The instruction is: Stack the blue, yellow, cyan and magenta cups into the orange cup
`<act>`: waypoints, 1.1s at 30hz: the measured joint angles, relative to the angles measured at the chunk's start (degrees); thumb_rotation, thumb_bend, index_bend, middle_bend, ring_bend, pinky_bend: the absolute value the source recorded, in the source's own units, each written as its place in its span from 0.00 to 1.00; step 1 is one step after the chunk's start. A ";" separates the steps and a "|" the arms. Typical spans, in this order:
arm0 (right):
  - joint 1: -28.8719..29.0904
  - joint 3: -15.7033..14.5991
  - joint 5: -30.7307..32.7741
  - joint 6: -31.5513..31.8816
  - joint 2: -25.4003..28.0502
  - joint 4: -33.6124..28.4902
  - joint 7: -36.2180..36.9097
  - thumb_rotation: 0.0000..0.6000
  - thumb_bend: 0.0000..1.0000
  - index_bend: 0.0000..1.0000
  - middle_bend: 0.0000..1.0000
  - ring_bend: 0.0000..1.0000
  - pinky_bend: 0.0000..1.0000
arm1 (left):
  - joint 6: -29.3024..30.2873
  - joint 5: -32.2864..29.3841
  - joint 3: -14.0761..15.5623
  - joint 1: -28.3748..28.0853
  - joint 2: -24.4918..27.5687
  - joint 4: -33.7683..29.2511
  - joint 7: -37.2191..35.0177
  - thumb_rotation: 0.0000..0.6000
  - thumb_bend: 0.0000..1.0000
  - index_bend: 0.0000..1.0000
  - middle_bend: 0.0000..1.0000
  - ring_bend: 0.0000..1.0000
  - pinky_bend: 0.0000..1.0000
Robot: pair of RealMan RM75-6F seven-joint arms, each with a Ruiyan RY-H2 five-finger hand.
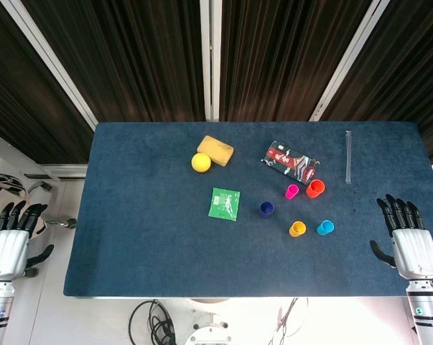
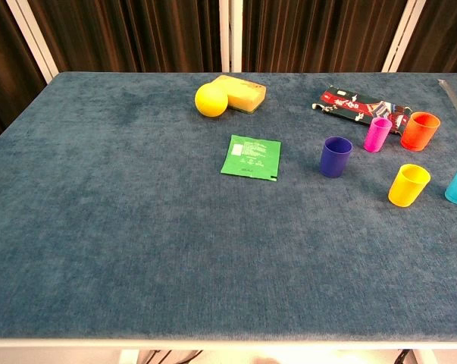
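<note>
Orange cup (image 1: 315, 188) far right on table (image 1: 144, 244), magenta (image 1: 292, 191) just left of it; blue (image 1: 266, 208), yellow (image 1: 297, 229), cyan (image 1: 325, 228) nearer. All upright, closest to right hand (image 1: 410, 241), fingers spread, empty. Left hand (image 1: 11, 241) likewise spread, well apart.

We count five cups: one blue cup (image 1: 266, 208), one yellow cup (image 1: 296, 228), one cyan cup (image 1: 325, 227), one magenta cup (image 1: 292, 191), one orange cup (image 1: 314, 188). We also count one yellow ball (image 1: 200, 162), one sponge (image 1: 215, 150), one green packet (image 1: 224, 203), one red-and-black packet (image 1: 290, 161), one clear rod (image 1: 348, 156).
</note>
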 measured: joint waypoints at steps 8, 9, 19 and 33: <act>-0.07 -0.24 0.40 -0.37 -0.14 0.37 0.04 1.00 0.22 0.00 0.00 0.00 0.00 | 0.35 0.51 0.37 0.30 -0.22 0.08 -0.29 1.00 0.19 0.14 0.14 0.03 0.00; -0.06 -0.26 0.39 -0.40 -0.15 0.37 0.07 1.00 0.22 0.00 0.00 0.00 0.00 | 0.39 0.66 0.44 0.31 -0.21 -0.01 -0.34 1.00 0.19 0.14 0.14 0.03 0.00; 1.90 -0.09 0.91 -3.72 2.11 -4.10 -2.58 1.00 0.16 0.00 0.00 0.00 0.00 | -1.11 0.67 0.63 -0.35 0.34 -0.55 -0.60 1.00 0.19 0.14 0.14 0.03 0.00; 16.99 5.74 7.53 -20.68 1.15 -10.11 -15.63 1.00 0.17 0.00 0.02 0.00 0.00 | -1.66 -0.35 0.92 -0.13 1.00 -2.40 1.43 1.00 0.19 0.14 0.14 0.03 0.00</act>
